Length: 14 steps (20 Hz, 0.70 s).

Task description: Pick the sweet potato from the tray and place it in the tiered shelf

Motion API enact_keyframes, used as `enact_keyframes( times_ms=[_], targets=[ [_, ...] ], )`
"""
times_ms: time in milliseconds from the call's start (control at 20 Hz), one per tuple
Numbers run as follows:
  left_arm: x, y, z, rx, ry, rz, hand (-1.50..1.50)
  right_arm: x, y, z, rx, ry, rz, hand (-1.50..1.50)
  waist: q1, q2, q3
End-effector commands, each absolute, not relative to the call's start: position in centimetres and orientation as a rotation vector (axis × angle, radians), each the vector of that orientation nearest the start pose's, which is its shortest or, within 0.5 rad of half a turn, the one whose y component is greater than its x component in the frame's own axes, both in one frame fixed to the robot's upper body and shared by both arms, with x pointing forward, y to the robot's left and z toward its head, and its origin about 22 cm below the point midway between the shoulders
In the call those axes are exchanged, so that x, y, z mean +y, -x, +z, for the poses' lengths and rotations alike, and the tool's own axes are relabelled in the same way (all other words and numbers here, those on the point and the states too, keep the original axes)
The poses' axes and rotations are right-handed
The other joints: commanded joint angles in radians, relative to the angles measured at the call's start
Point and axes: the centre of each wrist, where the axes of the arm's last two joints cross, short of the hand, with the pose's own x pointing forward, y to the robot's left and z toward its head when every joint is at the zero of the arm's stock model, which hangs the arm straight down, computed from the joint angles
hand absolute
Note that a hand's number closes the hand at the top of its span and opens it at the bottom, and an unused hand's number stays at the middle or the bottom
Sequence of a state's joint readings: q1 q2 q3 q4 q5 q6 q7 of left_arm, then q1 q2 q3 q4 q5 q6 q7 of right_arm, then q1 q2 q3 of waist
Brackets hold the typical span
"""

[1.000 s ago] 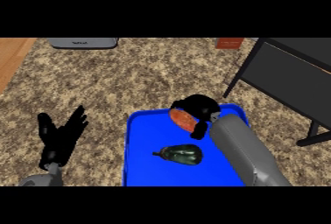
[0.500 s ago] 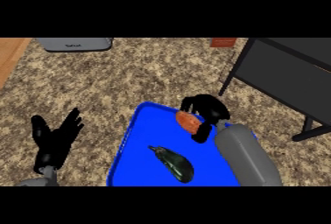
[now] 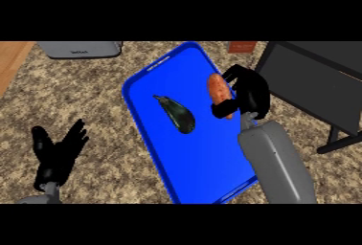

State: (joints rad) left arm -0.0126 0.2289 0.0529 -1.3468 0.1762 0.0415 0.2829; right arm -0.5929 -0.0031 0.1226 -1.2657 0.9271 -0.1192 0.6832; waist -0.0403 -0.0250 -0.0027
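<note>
We have our right hand (image 3: 249, 94) on the sweet potato (image 3: 216, 88). The black fingers and thumb are curled round it, so the hand is closed on the sweet potato and has it in a grip. The orange sweet potato shows at the right side of the blue tray (image 3: 152, 143), close to the tray's far right edge. We cannot tell if it is up in the air or if it sits on the tray. A long dark vegetable (image 3: 176, 114) lies in the middle of the tray, just beside the sweet potato, and no hand touches it. The tiered shelf (image 3: 311, 79) is the dark thing at the right, and it stands near our right hand. The sweet potato is not in it yet. Our left hand (image 3: 60, 150) rests at the lower left over the speckled desk (image 3: 92, 100), open with its fingers up, and it holds nothing. A grey box (image 3: 79, 49) sits at the far edge, well apart from all this. So we think the first part, the grabbing, is done or almost done. What is left is the bigger part: we have to lift the sweet potato away from the tray, carry it to the right to the shelf, set it down on one of the shelf's levels, and let go.
</note>
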Motion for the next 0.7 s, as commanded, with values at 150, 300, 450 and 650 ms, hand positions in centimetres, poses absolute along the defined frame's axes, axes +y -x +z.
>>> enact_keyframes(
  times_ms=[150, 300, 450, 650],
  targets=[
    [30.8, -23.3, -3.5, -1.078, -0.123, 0.083, 0.00, -9.2, -31.7, 18.8, -1.285, 1.136, 0.247, 1.50, 0.007, 0.002, 0.000],
    [30.0, -24.1, -3.4, -1.089, -0.108, 0.070, 0.00, -8.3, -29.6, 23.2, -1.268, 1.203, 0.194, 1.50, 0.009, 0.008, 0.001],
    [30.3, -24.9, -3.2, -1.079, -0.097, 0.071, 0.00, -8.6, -28.8, 27.9, -1.270, 1.266, 0.166, 1.50, 0.010, 0.011, 0.000],
    [29.8, -25.4, -3.0, -1.097, -0.109, 0.055, 0.00, -10.7, -28.2, 30.9, -1.268, 1.269, 0.092, 1.50, 0.017, 0.015, 0.001]
  ],
)
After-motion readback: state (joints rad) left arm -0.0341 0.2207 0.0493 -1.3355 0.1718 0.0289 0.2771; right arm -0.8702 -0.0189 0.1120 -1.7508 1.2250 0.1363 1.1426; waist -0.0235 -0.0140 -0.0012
